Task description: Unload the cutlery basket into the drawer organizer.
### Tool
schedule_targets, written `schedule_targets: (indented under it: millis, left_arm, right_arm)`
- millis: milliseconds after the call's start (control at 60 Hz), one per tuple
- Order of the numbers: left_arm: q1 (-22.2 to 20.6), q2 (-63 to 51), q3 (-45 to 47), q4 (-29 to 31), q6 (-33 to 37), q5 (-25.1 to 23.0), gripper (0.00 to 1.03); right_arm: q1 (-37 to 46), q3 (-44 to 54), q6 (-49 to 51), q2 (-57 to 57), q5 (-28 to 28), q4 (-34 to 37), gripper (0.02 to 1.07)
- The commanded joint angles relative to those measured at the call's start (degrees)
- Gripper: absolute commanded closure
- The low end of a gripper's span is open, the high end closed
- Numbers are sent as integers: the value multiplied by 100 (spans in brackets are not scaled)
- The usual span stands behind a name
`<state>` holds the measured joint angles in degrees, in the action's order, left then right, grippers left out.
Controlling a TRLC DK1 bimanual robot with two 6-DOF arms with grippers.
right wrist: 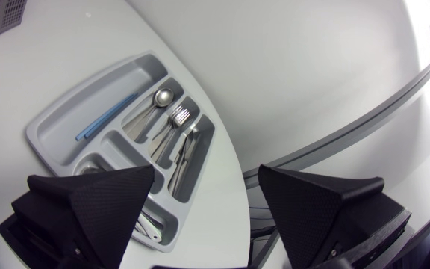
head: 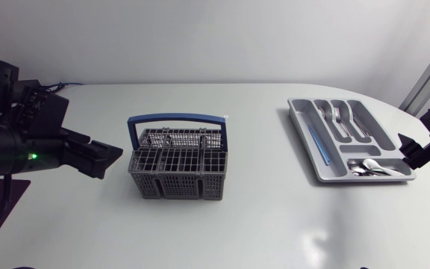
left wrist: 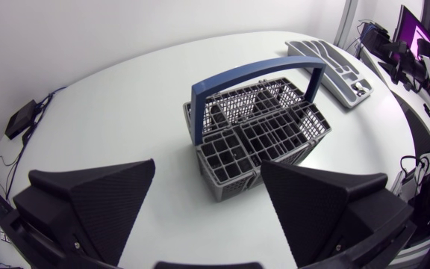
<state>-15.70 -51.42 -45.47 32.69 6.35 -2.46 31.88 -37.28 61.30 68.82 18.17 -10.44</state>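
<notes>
One cutlery basket (head: 178, 166): grey plastic lattice with a blue arched handle (head: 178, 117), sitting mid-table. One drawer organizer (head: 303, 119): a smooth grey moulded tray, well apart from the basket on the right side. It holds two blue sticks (head: 316, 142), metal forks (head: 337, 114) and spoons (head: 372, 168); exact counts are too small to tell. Your left gripper (left wrist: 207, 196) is released, fingers spread, facing the basket. Your right gripper (right wrist: 206, 198) is released too, by the organizer's corner.
</notes>
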Motion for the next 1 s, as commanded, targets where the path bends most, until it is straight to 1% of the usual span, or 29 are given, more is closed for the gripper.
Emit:
schedule_targets:
  millis: [0,100,317,350,450,550,600,683,850,983]
  left_arm:
    - [155,176,197,27,226,35,4]
    - [278,317,346,36,305,35,4]
    - [498,633,540,45,420,35,4]
    - [533,686,575,45,437,35,4]
    - [639,809,680,36,490,35,4]
    - [771,923,786,-8,578,35,4]
    - [876,949,865,-61,631,35,4]
    - [929,1046,1023,-149,683,35,4]
    - [1069,1196,1322,-351,745,26,4]
    - [1201,1327,1585,-614,754,26,4]
  right_arm:
    - [-68,256,-672,-413,72,103,6]
    - [-235,493,-1357,-1011,134,86,6]
    - [-753,1012,-2430,-2346,-95,86,6]
    - [-841,1091,-2491,-2496,-183,86,6]
    - [-1263,1337,-2649,-2935,-692,59,6]
    - [-1456,1574,-2808,-3331,-947,42,6]
    - [-1632,1671,-2869,-3524,-1149,86,6]
    - [-1887,1864,-3018,-3911,-1448,86,6]
    - [-2177,2111,-3168,-4561,-1817,226,6]
    - [-2287,2335,-3420,-5081,-1892,368,6]
